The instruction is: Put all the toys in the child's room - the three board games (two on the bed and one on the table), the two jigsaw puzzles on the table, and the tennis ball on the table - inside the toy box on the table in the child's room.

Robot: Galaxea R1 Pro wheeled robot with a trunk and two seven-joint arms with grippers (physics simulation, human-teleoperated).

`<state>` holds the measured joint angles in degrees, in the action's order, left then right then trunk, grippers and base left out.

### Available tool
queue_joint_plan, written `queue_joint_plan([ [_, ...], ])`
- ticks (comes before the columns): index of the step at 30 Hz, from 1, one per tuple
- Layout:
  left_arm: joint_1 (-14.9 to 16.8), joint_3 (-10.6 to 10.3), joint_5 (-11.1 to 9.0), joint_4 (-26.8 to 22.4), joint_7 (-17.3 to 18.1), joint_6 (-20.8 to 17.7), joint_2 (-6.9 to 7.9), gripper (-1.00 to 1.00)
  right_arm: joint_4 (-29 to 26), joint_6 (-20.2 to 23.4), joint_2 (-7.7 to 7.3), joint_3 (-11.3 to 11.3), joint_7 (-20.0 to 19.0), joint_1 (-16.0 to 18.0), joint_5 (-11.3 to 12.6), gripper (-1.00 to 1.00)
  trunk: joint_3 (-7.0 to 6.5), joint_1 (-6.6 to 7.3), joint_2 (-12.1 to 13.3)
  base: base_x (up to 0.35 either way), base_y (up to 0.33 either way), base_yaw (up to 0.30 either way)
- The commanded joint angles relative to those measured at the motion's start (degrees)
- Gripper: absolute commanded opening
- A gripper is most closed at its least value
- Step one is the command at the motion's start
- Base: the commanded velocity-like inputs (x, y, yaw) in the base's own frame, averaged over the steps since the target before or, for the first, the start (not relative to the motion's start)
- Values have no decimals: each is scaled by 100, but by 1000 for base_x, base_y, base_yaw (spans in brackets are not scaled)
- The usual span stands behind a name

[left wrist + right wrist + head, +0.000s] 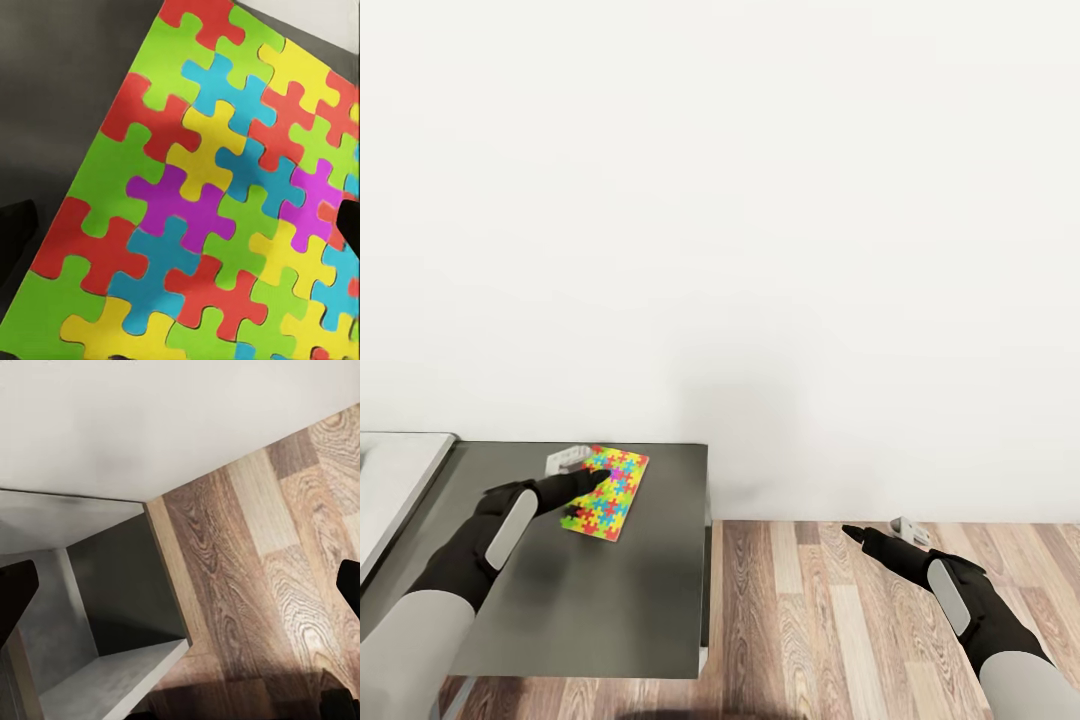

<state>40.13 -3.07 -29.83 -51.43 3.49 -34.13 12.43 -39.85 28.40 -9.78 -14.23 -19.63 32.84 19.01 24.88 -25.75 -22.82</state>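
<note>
One jigsaw puzzle (pixel 606 493), a flat box covered in bright interlocking pieces, lies on the dark grey cabinet top (pixel 610 600) near its far edge by the wall. My left gripper (pixel 582 467) is open just over the puzzle's far end, both fingertips dark. In the left wrist view the jigsaw puzzle (pixel 202 210) spreads close below the left gripper (pixel 180 232), and dark fingertips (pixel 15 240) stand wide apart at both sides. My right gripper (pixel 876 528) hangs open over the wood floor right of the cabinet, holding nothing. The right gripper (pixel 180 592) faces the floor.
The pale grey table (pixel 400 475) joins the cabinet at the left. A white wall (pixel 760 250) runs right behind both. Wood-plank floor (pixel 880 620) stretches right of the cabinet. The right wrist view shows the cabinet's side (pixel 120 585) beside the wood floor (pixel 262 555).
</note>
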Motion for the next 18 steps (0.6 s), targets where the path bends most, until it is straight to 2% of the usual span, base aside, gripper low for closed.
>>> queue_joint_plan([
  [1,4,-9,-2,-30,9,-34,-5,100,-5,43,2,-19,-14,3,23,100,9,-3,-10,0,0,0],
  [6,4,-17,-7,-72,44,-122,-78,100,-5,43,2,-19,-14,3,23,100,9,-3,-10,0,0,0],
  [12,3,-18,1,-78,520,-206,-189,100,-5,43,2,-22,-14,3,26,100,9,-3,-10,0,0,0],
  [18,3,-50,2,-78,635,-243,-264,100,-5,43,2,-18,-14,3,27,100,9,-3,-10,0,0,0],
])
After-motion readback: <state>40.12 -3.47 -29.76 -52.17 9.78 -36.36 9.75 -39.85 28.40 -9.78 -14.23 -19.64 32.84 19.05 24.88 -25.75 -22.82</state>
